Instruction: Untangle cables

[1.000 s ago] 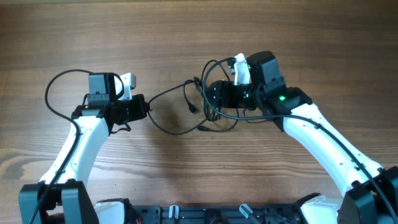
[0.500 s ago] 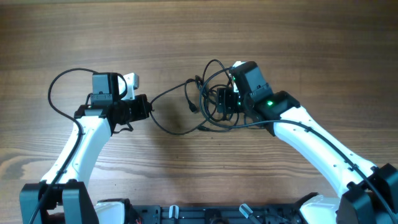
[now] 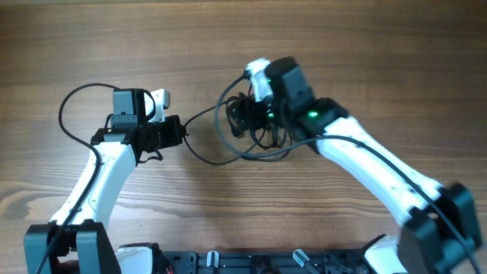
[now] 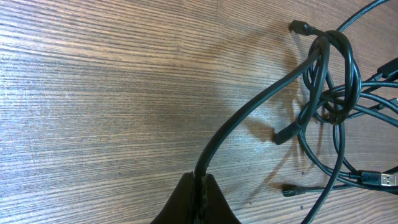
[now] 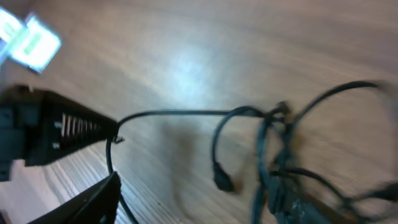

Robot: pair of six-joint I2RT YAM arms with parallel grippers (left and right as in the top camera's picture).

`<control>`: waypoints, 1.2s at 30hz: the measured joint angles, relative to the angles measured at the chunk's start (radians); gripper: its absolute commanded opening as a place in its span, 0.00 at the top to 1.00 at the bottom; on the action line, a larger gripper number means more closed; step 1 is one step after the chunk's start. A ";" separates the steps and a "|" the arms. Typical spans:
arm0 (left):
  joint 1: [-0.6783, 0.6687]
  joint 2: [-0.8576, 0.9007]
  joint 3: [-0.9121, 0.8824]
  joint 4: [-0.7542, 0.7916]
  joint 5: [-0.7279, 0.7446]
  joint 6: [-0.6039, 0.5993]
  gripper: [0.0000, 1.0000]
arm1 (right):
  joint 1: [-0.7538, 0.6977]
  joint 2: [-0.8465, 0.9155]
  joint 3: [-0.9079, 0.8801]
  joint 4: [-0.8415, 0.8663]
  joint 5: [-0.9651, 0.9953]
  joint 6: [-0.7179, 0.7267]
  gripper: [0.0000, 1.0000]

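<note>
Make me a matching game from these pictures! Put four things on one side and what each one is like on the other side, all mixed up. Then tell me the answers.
Things:
1. left gripper
2. right gripper
3. cables
4. table

What it is like:
A. brown wood
B. jaws open
C. jaws shut on one of the cables
D. black and tangled

Pairs: 1-C, 2-B, 3-D, 4-A
</note>
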 measured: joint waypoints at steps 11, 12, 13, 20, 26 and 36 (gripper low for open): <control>0.000 0.000 0.000 0.000 -0.003 0.000 0.96 | 0.051 0.268 0.000 0.193 -0.029 -0.021 0.26; 0.000 0.000 0.000 0.000 -0.003 0.000 0.96 | 0.051 0.287 0.000 0.200 -0.028 -0.022 0.26; 0.000 0.000 0.000 0.000 -0.003 0.000 0.96 | 0.051 0.303 0.000 0.205 -0.028 -0.021 0.27; -0.001 0.000 0.000 0.000 -0.003 0.000 0.96 | 0.047 0.384 -0.001 0.249 -0.062 0.019 0.96; -0.001 0.000 0.000 0.001 -0.003 0.000 0.96 | -0.002 0.352 -0.002 0.422 -0.298 0.243 0.96; -0.001 0.000 0.000 0.003 -0.003 0.000 0.96 | -0.022 0.253 0.006 0.614 -0.222 0.490 0.95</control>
